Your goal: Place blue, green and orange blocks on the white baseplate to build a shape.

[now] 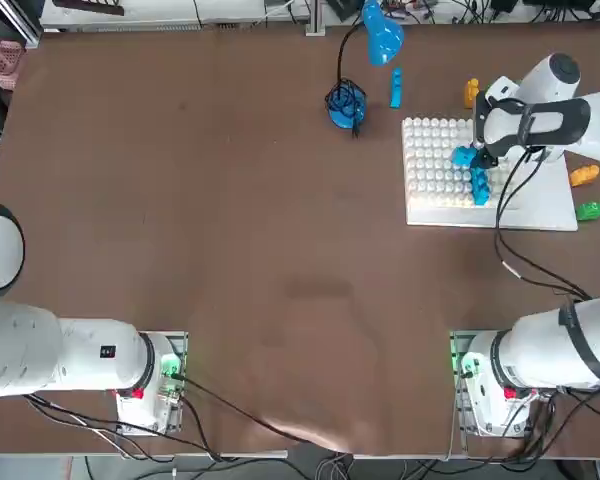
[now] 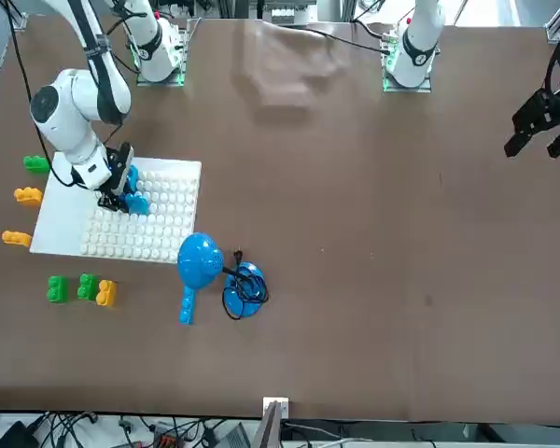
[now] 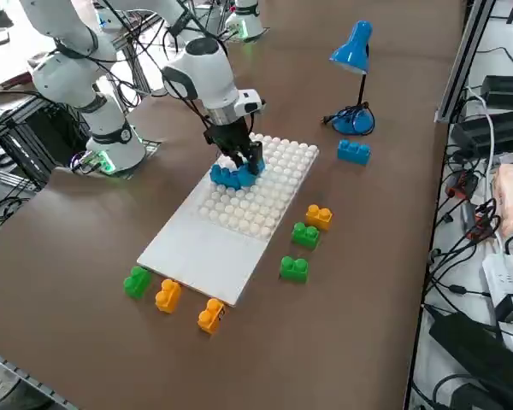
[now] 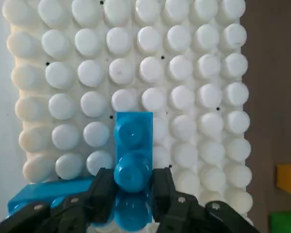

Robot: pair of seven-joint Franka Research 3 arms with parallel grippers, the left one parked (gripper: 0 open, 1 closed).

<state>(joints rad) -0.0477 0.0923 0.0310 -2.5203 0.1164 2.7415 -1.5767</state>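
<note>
1. Right gripper [image 4: 132, 194] is low over the studded part of the white baseplate [image 1: 540, 205]. Its two fingers [image 4: 103, 187] are clamped on either side of a blue brick [image 4: 133, 155], one on each long side, with no gap showing between pad and brick.
2. In the wrist view the held blue brick is three studs long and lies flat against the stud field; whether it is fully seated on the studs cannot be told.
3. A second blue brick [image 4: 48, 191] lies just beside the held one, at a right angle to it. From the right side the two read as one low blue cluster [image 3: 235, 175] near the boundary between the studs and the smooth margin.
4. The smooth margin of the baseplate carries no bricks.
5. Loose bricks off the board, right side view: a green [image 3: 138, 281] and two orange [image 3: 168, 295] [image 3: 210, 314] past the margin end; an orange [image 3: 318, 217] and two green [image 3: 305, 234] [image 3: 293, 268] along the long edge. All are apart from the gripper.
6. A further blue brick [image 3: 353, 151] sits just beside the base of a blue desk lamp [image 3: 352, 51], beyond the studded end of the board.
7. The lamp and its cable stand clear of the board; only the arm's own wrist is over the blue cluster.
</note>
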